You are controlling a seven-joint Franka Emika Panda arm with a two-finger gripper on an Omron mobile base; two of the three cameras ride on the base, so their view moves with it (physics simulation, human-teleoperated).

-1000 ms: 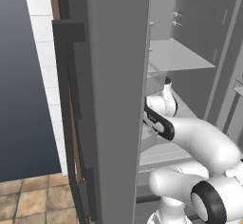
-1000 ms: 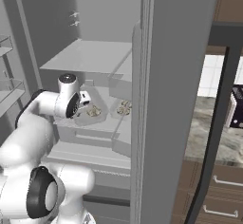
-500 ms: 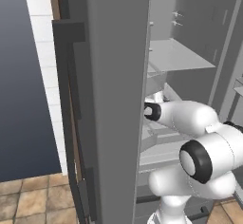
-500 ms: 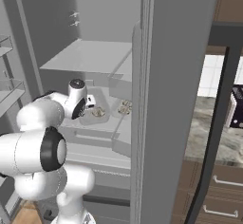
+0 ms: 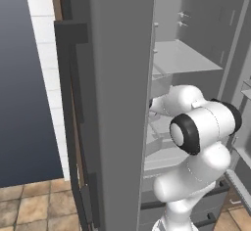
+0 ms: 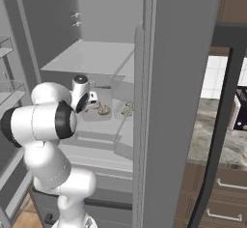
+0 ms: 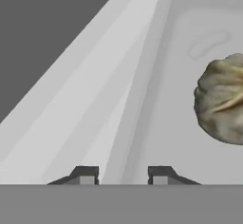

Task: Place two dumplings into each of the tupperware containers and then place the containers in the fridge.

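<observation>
Your fingers [image 7: 123,174] sit partly open w/ a container's rim between them, one dumpling [image 7: 222,99] cut off at frame edge inside fridge [image 6: 178,77].

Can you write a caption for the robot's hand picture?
Open gripper straddling the rim of a container with a dumpling inside.
</observation>
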